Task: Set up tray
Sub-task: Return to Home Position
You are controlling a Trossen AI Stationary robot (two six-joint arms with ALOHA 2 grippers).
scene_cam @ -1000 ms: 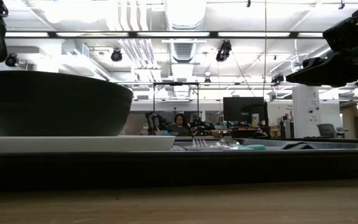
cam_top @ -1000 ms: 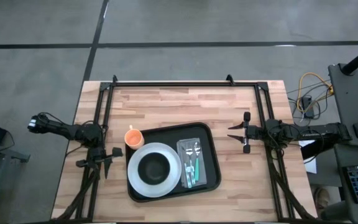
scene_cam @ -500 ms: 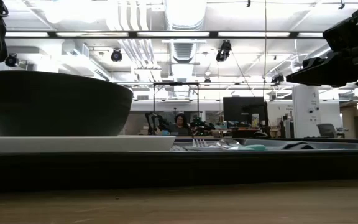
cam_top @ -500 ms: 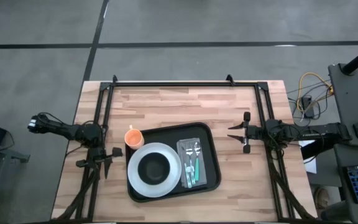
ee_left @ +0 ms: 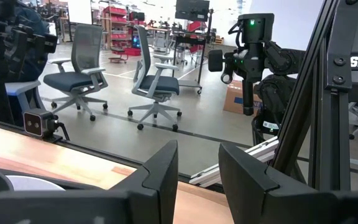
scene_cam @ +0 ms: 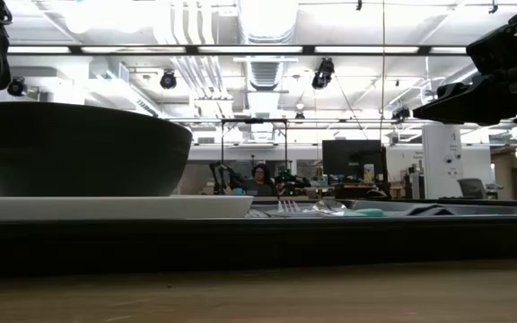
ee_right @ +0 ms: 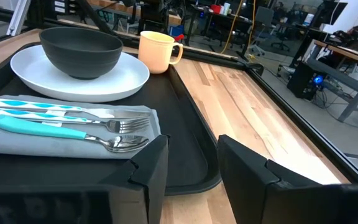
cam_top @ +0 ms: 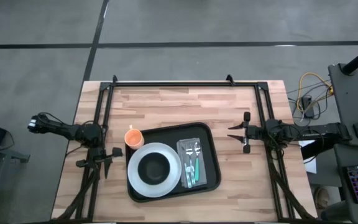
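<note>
Tray (cam_top: 212, 163) mid-table, laid: bowl (cam_top: 155, 167) on plate (cam_top: 138, 180), cutlery (cam_top: 193, 163) on napkin (cam_top: 181, 163), cup (cam_top: 133, 137) at far-left corner. Left gripper (ee_left: 199, 167) just left of tray, right gripper (cam_top: 230, 133) right of it, apart. Both claws parted, empty. Judgement: homing nearly done. Any remaining retreat should go outward, clear of rim and cup.

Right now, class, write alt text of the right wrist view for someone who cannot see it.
A black tray holds a white plate with a dark bowl and a grey napkin bearing cutlery; a cup stands beyond the plate. The open right gripper shows nearest the camera.
</note>
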